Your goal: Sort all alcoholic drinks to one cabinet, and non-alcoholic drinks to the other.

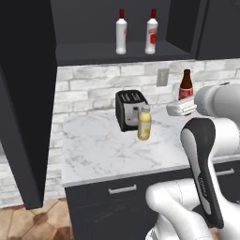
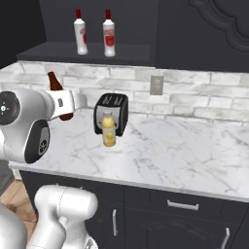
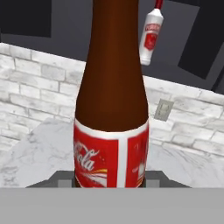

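Left base view shows the open cabinet (image 1: pixel 124 51) above the toaster (image 1: pixel 130 108), its shelf carrying 2 white bottles (image 1: pixel 121 33). Below the cabinet spreads the marble tabletop (image 1: pixel 108 150), where the yellow juice bottle (image 1: pixel 144 123) stands just in front of the toaster. Right of the toaster, the tool (image 1: pixel 182 108) is clenched on the brown bottle (image 1: pixel 186 85) at its label, long axis upright, apparently raised clear of the tabletop. Its likely destination, the other cabinet, I judge lies away from the white bottles.

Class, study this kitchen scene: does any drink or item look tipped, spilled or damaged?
Nothing stands out. Both white bottles stand upright on the cabinet shelf, the juice bottle upright on the counter, the brown bottle upright.
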